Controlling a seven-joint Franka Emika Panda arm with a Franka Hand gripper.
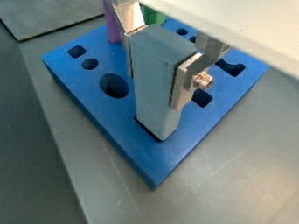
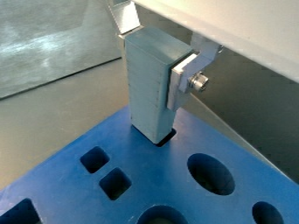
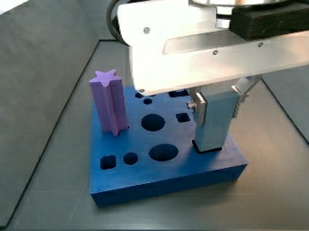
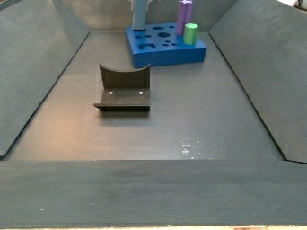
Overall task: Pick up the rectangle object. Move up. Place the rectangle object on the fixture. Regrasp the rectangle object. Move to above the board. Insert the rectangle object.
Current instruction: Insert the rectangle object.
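Note:
The rectangle object [image 1: 158, 101], a grey-blue bar, stands upright between the silver fingers [image 1: 187, 74] of my gripper [image 1: 160, 66], which is shut on its upper part. Its lower end sits in the mouth of a dark rectangular hole in the blue board [image 1: 82, 98]. Both wrist views show this; the bar [image 2: 149, 96], gripper [image 2: 155, 61] and board [image 2: 59, 188] also show there. In a side view the gripper [image 3: 215, 101] holds the bar [image 3: 211, 126] over the board's [image 3: 169, 176] right part. The fixture [image 4: 122, 88] stands apart on the floor, with nothing on it.
A purple star-topped post [image 3: 108, 104] stands in the board's left part, also visible far off [image 4: 186, 11] next to a green peg [image 4: 189, 34]. Round and square holes lie open around the bar. Sloping grey walls [image 4: 48, 81] enclose the floor.

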